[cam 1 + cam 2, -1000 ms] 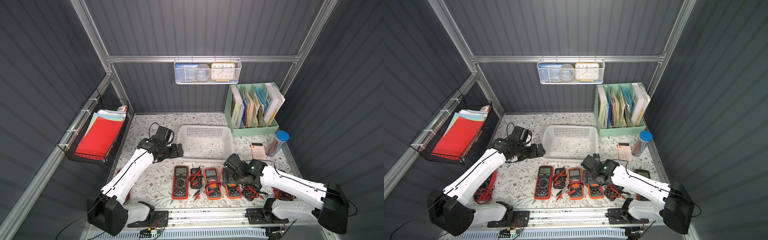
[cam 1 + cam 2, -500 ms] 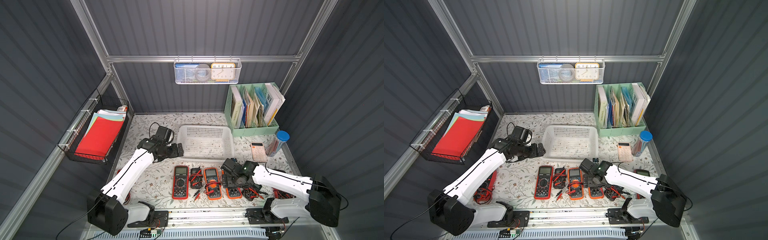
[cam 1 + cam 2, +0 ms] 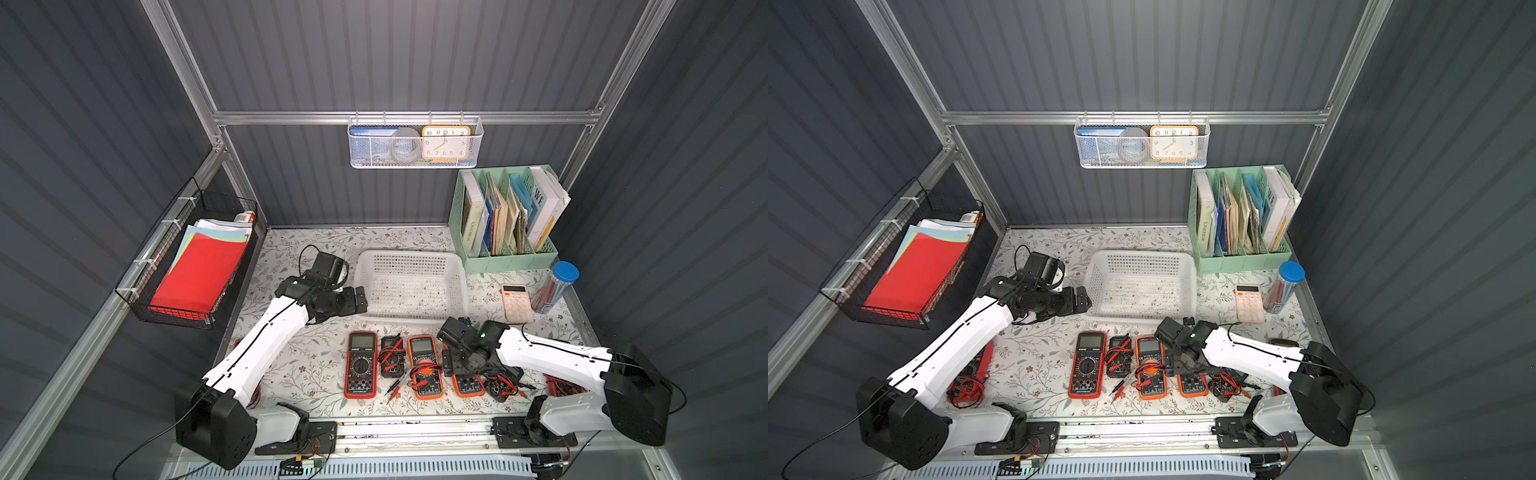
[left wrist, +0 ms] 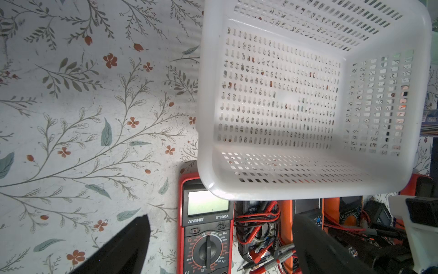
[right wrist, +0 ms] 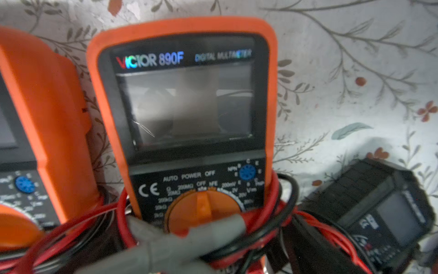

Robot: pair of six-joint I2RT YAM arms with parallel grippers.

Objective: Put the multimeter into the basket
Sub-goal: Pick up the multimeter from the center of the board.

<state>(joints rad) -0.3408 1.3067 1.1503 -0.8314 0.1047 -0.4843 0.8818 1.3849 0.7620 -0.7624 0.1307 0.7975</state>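
The grasp was yet to come. The right end effector (image 3: 457,368) hovered over the orange multimeter (image 5: 189,106), marked "VICTOR 890F DIGITAL MULTIMETER", which lay near the front edge of the surface (image 3: 316,370). Its jaws were spread. Next it likely needed a pinch across the case, then a lift to the basket (image 3: 409,319) mid-surface. The left end effector (image 3: 360,296) was spread and empty. A red meter (image 4: 206,227) read "ANENG DT9205A".

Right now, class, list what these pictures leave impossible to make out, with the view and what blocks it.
- Right pincer: both top views, its own wrist covers the jaws; open or shut unclear there.
- Orange multimeter beneath it: same views, upper half hidden by that wrist.
- Red multimeter: in a top view, mostly under the left arm.
- Small black meter: right wrist view, lettering blurred.
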